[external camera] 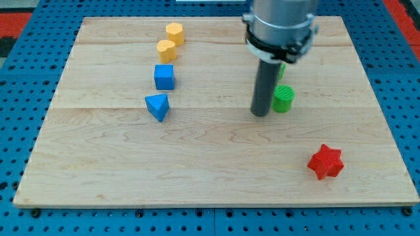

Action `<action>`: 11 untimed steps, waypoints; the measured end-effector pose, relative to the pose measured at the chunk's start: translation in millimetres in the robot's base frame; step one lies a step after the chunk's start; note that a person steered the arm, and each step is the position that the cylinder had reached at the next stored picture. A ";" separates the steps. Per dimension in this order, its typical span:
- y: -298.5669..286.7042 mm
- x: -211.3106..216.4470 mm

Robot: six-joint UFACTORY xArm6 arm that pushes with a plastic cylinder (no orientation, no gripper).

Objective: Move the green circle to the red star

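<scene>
The green circle (283,99) is a short green cylinder right of the board's middle. The red star (325,161) lies near the view's bottom right, well below and right of the green circle. My tip (260,114) rests on the board just left of the green circle, close to or touching its left side. Another green block (281,70) peeks out from behind the rod above the green circle; its shape is hidden.
A yellow hexagon block (174,33) and a yellow block (167,50) sit at the top left of the wooden board (210,177). A blue cube (164,77) and a blue triangle (157,105) lie below them.
</scene>
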State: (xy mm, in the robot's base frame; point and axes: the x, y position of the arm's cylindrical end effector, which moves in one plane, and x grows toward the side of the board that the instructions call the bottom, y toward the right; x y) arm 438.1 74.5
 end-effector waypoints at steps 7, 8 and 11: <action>39.8 -0.4; 54.2 10.9; 72.5 30.1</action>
